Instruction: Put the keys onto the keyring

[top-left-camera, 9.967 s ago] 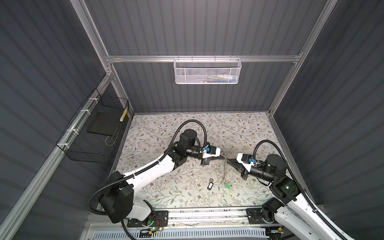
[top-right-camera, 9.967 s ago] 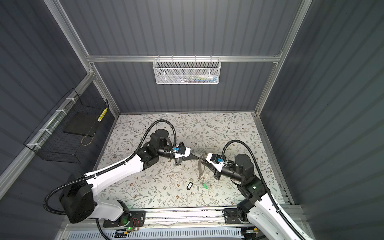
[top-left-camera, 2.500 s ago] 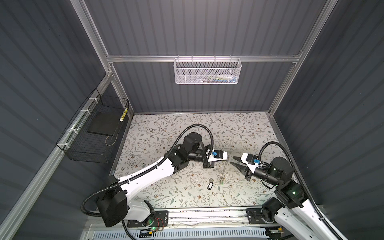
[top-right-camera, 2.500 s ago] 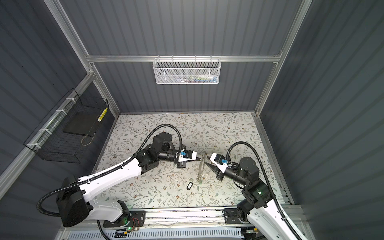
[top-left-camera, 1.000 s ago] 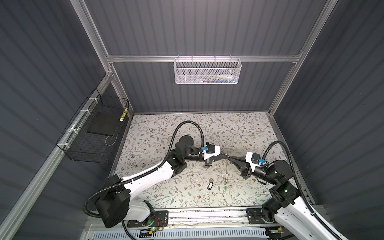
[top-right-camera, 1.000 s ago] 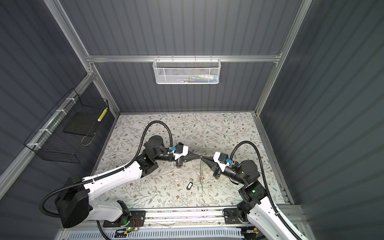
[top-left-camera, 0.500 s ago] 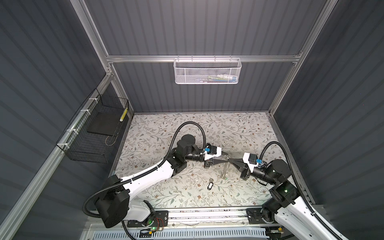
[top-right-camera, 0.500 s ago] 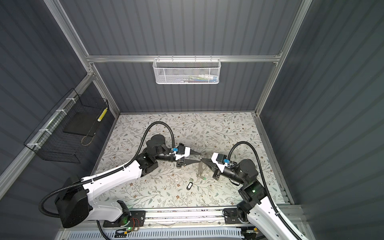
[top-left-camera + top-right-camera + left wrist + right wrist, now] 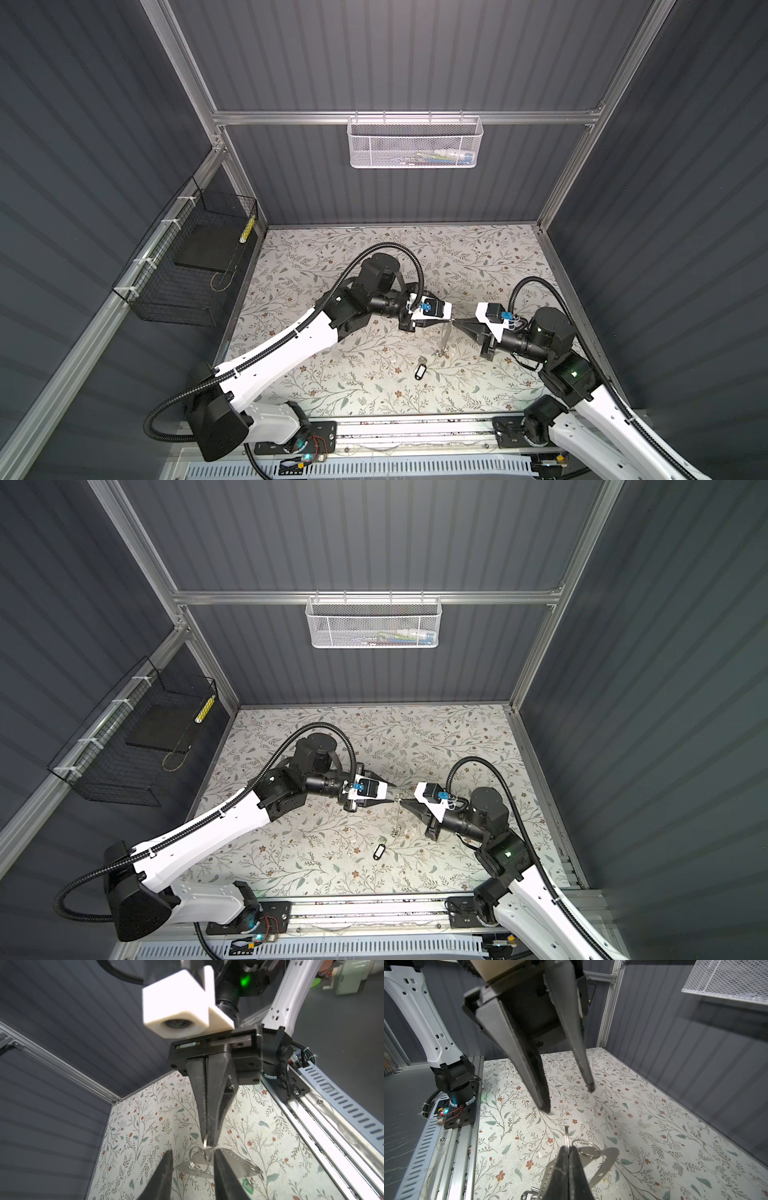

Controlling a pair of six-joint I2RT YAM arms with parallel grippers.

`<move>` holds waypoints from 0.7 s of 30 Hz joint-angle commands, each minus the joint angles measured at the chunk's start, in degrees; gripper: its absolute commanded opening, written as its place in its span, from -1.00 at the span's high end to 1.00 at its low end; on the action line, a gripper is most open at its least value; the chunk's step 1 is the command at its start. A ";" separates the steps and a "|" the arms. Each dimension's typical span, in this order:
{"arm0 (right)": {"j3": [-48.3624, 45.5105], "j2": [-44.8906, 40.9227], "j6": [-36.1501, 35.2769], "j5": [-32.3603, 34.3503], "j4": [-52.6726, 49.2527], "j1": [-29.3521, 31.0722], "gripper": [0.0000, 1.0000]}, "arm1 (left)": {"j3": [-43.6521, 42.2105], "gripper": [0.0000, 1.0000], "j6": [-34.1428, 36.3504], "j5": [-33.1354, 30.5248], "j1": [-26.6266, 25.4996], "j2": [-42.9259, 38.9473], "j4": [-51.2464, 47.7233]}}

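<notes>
Both top views look steeply down from high on the whole table (image 9: pixel 478 257), while the close wrist views face each other along left gripper (image 9: pixel 193 1174) and right gripper (image 9: pixel 209 1140), sharing the keyring (image 9: pixel 236 1160).

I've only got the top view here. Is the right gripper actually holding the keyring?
Observer: Yes. The left wrist view shows the right gripper shut on one small ring, with the keyring plate hanging from it.
Operator: And the other arm?
Observer: Open. In the right wrist view the left gripper holds nothing, jaws apart.
Operator: I find only the black tag.
Observer: Left wrist view: the green tag sits just beneath the plate; attached or not, I cannot tell.
</notes>
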 commanded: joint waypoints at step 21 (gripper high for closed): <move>2.44 1.44 0.03 -2.20 -0.03 0.27 1.00 | 7.59 0.97 7.04 -5.46 -2.88 5.02 -11.64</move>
